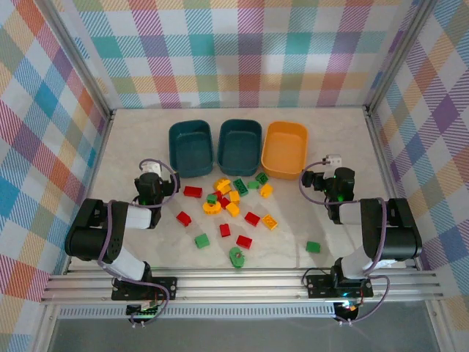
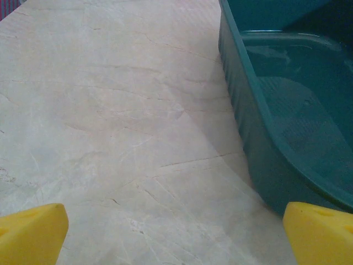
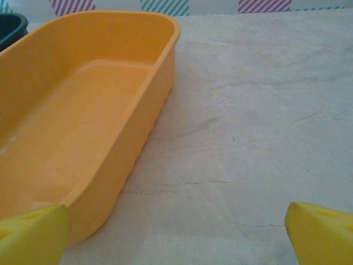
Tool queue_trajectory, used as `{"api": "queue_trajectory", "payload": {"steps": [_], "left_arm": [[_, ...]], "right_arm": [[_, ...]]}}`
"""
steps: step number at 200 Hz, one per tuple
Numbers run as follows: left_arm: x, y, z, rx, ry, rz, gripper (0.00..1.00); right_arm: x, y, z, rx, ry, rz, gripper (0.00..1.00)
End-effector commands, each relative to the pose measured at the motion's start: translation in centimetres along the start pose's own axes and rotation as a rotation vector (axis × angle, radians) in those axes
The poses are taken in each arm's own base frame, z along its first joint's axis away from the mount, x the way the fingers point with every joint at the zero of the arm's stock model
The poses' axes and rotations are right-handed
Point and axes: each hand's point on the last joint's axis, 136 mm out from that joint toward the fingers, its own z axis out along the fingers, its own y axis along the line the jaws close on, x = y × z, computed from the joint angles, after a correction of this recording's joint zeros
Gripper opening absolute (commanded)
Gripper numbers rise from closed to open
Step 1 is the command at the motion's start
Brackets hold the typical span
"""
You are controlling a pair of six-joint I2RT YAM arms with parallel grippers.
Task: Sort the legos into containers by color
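Marbled table (image 1: 139, 139), legos (image 1: 227, 207) overlapping mid-pile, orange tub (image 3: 149, 121) and teal tub (image 2: 248, 127) cropped, left jaws, right jaws apart

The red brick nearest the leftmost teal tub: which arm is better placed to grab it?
The left arm. Its open jaws sit just beside the red brick, while the right arm is across the lego pile by the orange tub.

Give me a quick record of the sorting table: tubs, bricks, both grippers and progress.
tubs: left teal tub, middle teal tub, orange-yellow tub, in a far row, all empty
legos: red, yellow, green, loose in front of the tubs
stray: green brick apart, on the right
left gripper: open, beside left teal tub
right gripper: open, beside orange-yellow tub
sorted: none
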Motion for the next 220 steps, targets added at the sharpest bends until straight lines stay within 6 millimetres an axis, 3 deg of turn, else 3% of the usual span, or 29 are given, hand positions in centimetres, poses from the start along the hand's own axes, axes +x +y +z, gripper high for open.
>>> {"api": "queue_trajectory", "payload": {"steps": [1, 157, 173, 185, 204, 220], "left_arm": [[-1.5, 0.1, 0.3, 0.005, -0.04, -0.008, 1.0], [-1.4, 0.1, 0.2, 0.006, -0.041, -0.006, 1.0], [-2.4, 0.2, 0.0, -0.007, -0.044, -0.006, 1.0], [-3.6, 0.5, -0.6, -0.039, -0.007, 0.0, 1.0], [-7.6, 0.1, -2.8, -0.016, -0.035, -0.006, 1.0], [-11.5, -0.2, -6.0, 0.023, -0.092, -0.078, 1.0]], "right_arm": [[-1.0, 0.0, 0.1, -0.014, -0.026, 0.007, 1.0], [-1.1, -0.3, 0.1, 0.002, -0.022, 0.017, 1.0], [-1.5, -0.8, 0.0, 0.062, -0.01, 0.017, 1.0], [-2.5, -0.5, -0.4, 0.103, 0.051, -0.018, 1.0], [-7.4, 2.0, -2.0, 0.082, 0.05, -0.075, 1.0], [-11.5, 3.8, -4.6, 0.08, 0.096, 0.017, 1.0]]}}
